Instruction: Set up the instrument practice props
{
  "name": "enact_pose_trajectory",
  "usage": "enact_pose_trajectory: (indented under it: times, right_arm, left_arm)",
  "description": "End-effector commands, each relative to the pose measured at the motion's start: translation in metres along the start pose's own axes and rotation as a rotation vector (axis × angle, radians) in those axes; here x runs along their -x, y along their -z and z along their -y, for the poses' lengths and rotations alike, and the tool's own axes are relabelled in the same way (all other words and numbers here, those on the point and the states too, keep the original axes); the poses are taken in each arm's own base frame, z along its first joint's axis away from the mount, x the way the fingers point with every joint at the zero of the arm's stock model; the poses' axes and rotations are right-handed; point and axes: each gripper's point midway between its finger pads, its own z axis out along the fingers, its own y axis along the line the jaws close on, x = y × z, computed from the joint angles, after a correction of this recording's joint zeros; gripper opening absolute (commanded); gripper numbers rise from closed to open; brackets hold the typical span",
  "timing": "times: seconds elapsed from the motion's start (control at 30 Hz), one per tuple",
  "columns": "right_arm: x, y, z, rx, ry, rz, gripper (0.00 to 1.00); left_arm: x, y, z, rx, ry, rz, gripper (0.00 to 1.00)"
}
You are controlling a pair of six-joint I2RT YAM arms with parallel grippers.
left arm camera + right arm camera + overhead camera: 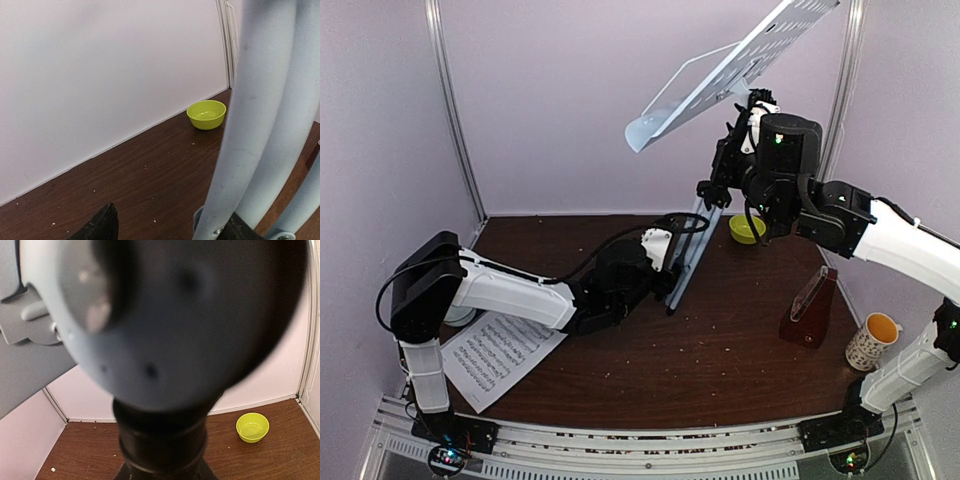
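From above, the music-stand desk [720, 75] runs off the top edge at its far corner, and the left arm [510, 295] covers the upper edge of the sheet-music page [495, 355] (its notes are too small to read). The right gripper [717, 187] sits just under the desk, but you cannot tell whether its fingers press. Its wrist view is filled by a blurred round knob [165, 315]. In the left wrist view, the tripod legs [260, 125] are cut off top and bottom and mostly hide the far finger [245, 231] of the left gripper [175, 222]
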Motion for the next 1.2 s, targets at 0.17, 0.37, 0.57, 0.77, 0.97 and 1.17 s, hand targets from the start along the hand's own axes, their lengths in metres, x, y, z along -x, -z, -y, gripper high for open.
enact_pose_trajectory:
  times: [0.17,0.37,0.57,0.77,0.97,1.17]
  right_arm:
    - [0.084,0.031,-0.011,0.124,-0.242,0.156,0.0]
    - [0.085,0.032,-0.016,0.144,-0.182,0.124,0.0]
    - [0.087,0.03,-0.015,0.149,-0.136,0.101,0.0]
    - [0.097,0.029,-0.011,0.155,-0.105,0.105,0.0]
    - [0.103,0.027,-0.017,0.189,-0.075,0.091,0.0]
    - [0.085,0.019,-0.038,0.261,-0.094,0.038,0.0]
  left_arm:
    - [0.021,0.003,-0.002,-0.011,-0.178,0.07,0.53]
    - [0.011,0.009,-0.007,-0.037,-0.273,0.026,0.41]
    - [0.004,0.016,-0.013,-0.054,-0.421,0.003,0.29]
    - [-0.011,0.022,-0.03,-0.054,-0.514,-0.026,0.24]
    - [-0.028,0.024,-0.044,-0.041,-0.583,-0.057,0.23]
    - [0.011,0.03,-0.044,-0.048,-0.466,0.033,0.26]
